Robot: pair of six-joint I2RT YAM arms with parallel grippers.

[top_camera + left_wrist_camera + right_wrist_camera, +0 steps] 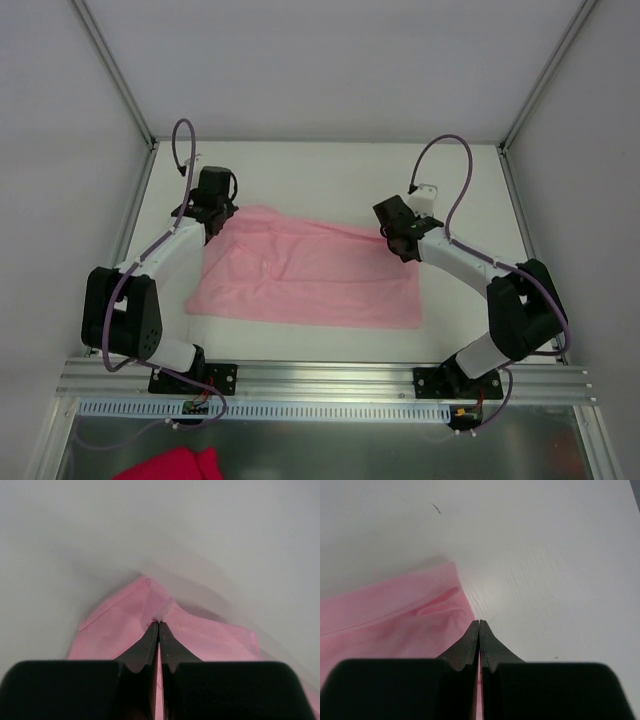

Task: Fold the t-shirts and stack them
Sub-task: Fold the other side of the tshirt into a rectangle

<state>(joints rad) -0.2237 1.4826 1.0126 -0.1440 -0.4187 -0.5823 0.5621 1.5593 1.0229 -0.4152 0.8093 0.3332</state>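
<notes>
Top external view recorded one pale pink t-shirt [310, 275], two arms and one magenta cloth [170, 466]. The t-shirt lay spread and lightly creased on the white table [300, 180], about mid-table between the arms. The left gripper [222, 215] sat at the shirt's far left corner and the right gripper [393, 240] at its far right corner. The magenta cloth lay well apart, nearer than the metal rail [330, 380], at the near left and partly cut off by the frame edge.

Jaw state could not be read from above; the wrist views supplied it. Left wrist view: two dark fingers [147, 645] were clenched together, with pink fabric puckered up at their tips and a pink sliver in the seam between them, so the left gripper grasped the t-shirt. Right wrist view: two fingers [492, 647] were pressed together at the shirt's edge, again with a pink sliver between them, so the right gripper grasped it too. That view alone showed a small rolled fold just left of the fingertips and a stitched line crossing the fabric. Only the top view took in the magenta cloth and both arms at once.
</notes>
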